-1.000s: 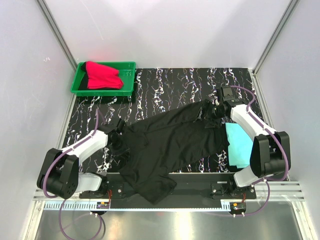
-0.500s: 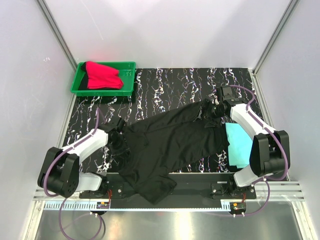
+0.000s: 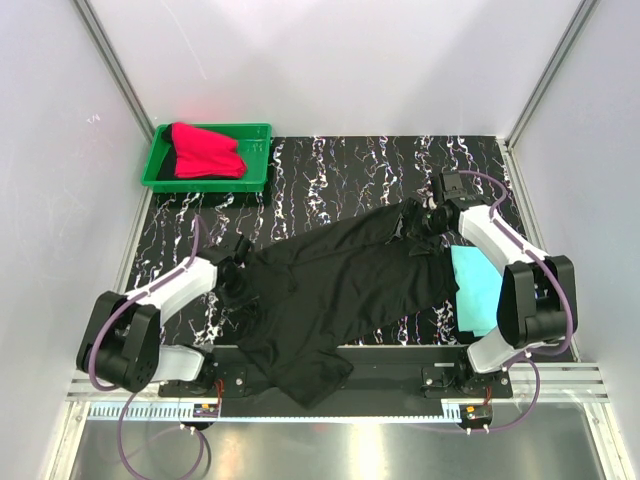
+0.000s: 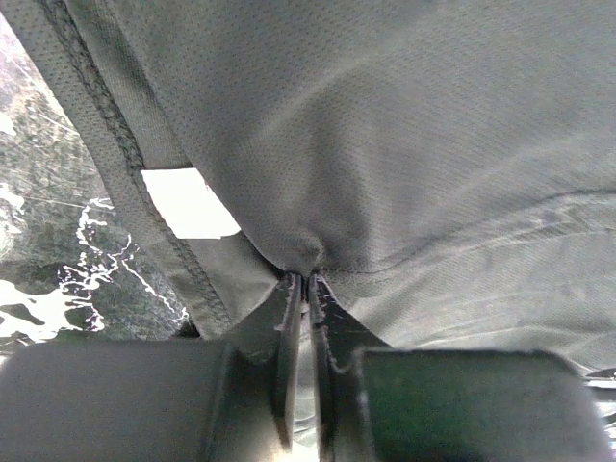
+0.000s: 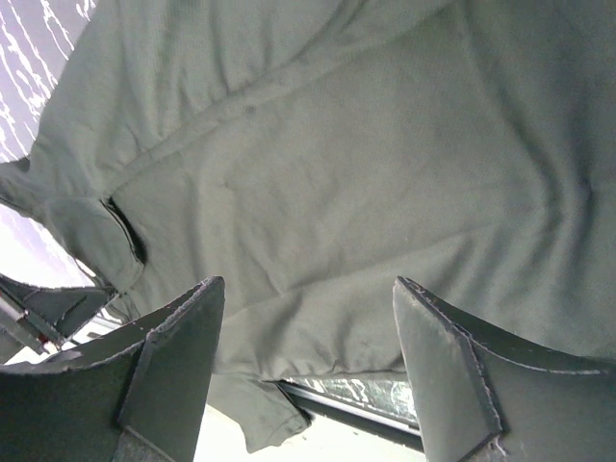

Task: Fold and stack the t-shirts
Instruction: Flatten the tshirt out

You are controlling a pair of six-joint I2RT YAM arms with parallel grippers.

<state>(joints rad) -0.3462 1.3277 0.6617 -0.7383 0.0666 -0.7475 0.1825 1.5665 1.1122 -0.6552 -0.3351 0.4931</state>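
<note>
The black t-shirt (image 3: 340,285) lies spread and rumpled across the marbled table, its lower part hanging over the near edge. My left gripper (image 3: 236,275) is shut on its left edge; the left wrist view shows cloth (image 4: 385,144) pinched between the jaws, beside a white label (image 4: 188,202). My right gripper (image 3: 420,222) is open over the shirt's far right corner, with the cloth (image 5: 318,192) below the spread fingers (image 5: 173,356). The turquoise t-shirt (image 3: 478,290) lies folded at the right, partly under the right arm. The red t-shirt (image 3: 205,150) sits in the green tray.
The green plastic tray (image 3: 255,160) stands at the far left corner of the table. White walls and metal posts close in three sides. The arms' base rail (image 3: 400,385) runs along the near edge.
Almost nothing differs. The right arm's elbow has shifted slightly; the shirt and both grippers stay where they were.
</note>
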